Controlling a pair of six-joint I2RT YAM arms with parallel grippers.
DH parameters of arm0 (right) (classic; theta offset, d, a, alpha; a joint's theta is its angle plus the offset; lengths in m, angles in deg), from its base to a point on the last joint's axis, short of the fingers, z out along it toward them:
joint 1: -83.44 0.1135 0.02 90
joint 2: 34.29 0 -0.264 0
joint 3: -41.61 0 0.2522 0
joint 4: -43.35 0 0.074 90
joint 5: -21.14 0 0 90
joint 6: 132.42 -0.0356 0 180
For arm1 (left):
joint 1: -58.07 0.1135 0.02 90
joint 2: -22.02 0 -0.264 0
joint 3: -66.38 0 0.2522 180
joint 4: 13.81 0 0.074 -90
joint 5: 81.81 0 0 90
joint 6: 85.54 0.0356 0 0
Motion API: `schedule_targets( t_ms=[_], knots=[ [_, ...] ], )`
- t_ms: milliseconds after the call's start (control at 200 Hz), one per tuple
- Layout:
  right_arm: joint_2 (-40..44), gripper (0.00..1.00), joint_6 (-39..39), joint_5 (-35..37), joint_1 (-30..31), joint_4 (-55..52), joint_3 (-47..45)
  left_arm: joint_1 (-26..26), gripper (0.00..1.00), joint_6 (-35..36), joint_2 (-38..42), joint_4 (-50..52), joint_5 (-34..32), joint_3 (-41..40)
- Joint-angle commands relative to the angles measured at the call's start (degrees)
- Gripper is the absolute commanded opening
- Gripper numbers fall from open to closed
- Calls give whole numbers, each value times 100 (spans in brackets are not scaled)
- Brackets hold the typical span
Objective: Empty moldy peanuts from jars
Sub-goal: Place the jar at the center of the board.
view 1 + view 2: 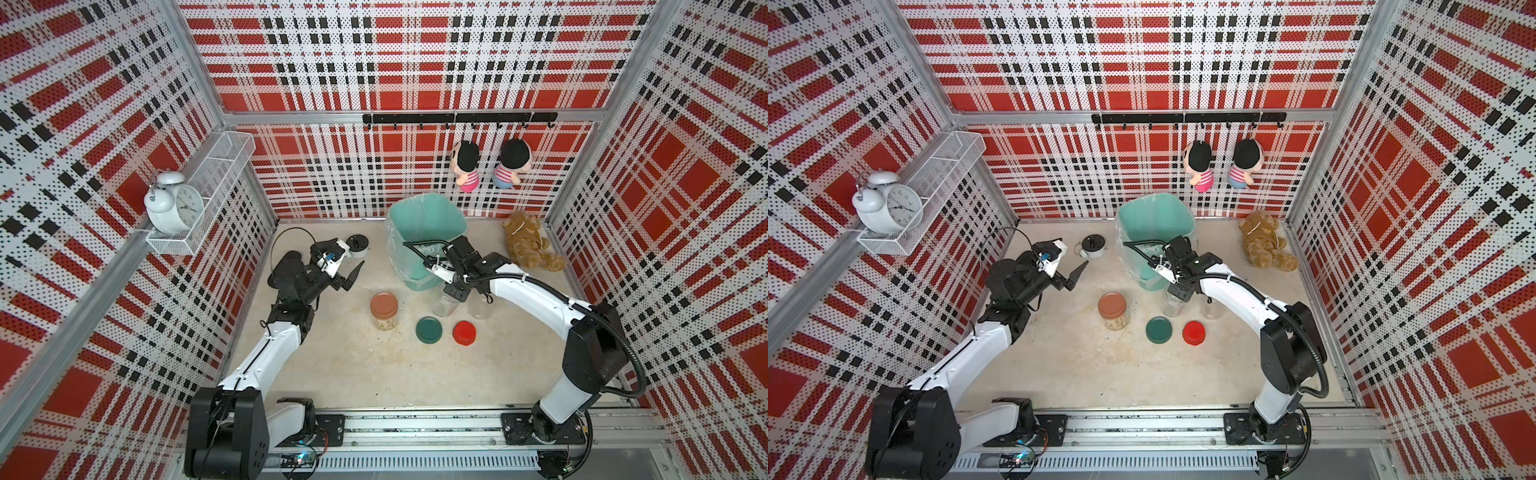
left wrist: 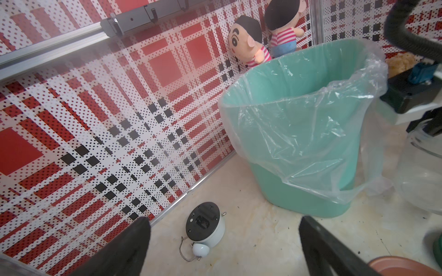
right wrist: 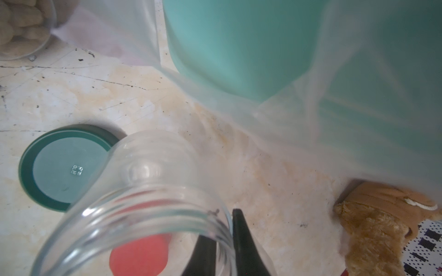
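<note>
Moldy peanuts [image 1: 385, 323] sat in the capped brown-lidded jar [image 1: 384, 308], upright on the counter [image 1: 374, 374]. Right fingers [image 3: 244, 243] pinched the rim of the empty jar [image 1: 444, 305] before the teal bin [image 1: 424, 216]; left fingers [image 2: 318, 243] stood wide, holding nothing. Next step, likely: release it, then unscrew that lid.

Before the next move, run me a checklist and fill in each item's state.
1. Right pincer clamped on the held jar at its rim: ok.
2. Held jar emptied, no peanuts seen inside it: ok.
3. Left pincer open and free: ok.
4. Bin upright with its liner in place: ok.
5. Brown-lidded jar emptied: not ok. It is capped, with peanuts inside.
6. Other open jar emptied: cannot tell. It looks clear, but the right arm hides part of it.
</note>
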Motion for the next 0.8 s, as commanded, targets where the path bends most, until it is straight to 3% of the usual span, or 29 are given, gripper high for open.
schedule_targets(
  t_ms=[0, 381, 797],
  knots=[
    [-180, 0, 251, 57, 34, 66, 310, 71, 98, -107, 135, -112, 34, -87],
    [-544, 2, 424, 196, 27, -114, 327, 103, 98, -133, 103, -29, -54, -62],
    [-559, 36, 182, 223, 26, -155, 412, 99, 98, -159, 78, 7, -59, -10]
  ],
)
